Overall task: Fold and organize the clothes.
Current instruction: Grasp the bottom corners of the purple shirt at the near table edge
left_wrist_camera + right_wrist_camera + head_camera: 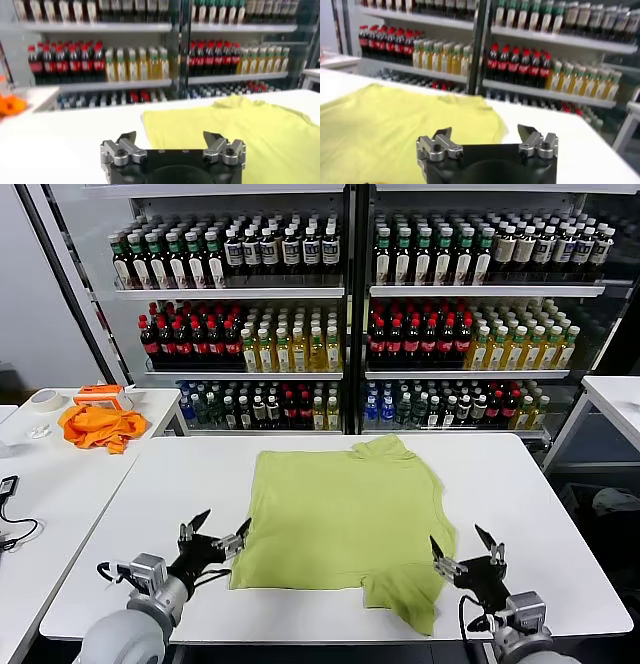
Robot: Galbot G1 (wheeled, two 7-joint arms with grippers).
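Observation:
The light yellow-green T-shirt (345,519) lies spread on the white table (500,484), partly folded, with its near right corner lying just short of the table's front edge. No white graphic shows. My left gripper (214,534) is open and empty just left of the shirt's near left corner. My right gripper (466,549) is open and empty just right of the shirt's near right part. In the left wrist view the shirt (235,130) lies beyond the open gripper (171,137). In the right wrist view the shirt (385,125) lies beyond the open gripper (484,133).
A bright orange garment (98,427) and a tape roll (45,399) lie on a side table at the left. A cable (12,529) lies on that table's near part. Shelves of bottles (340,314) stand behind the table. Another table corner (615,399) is at the right.

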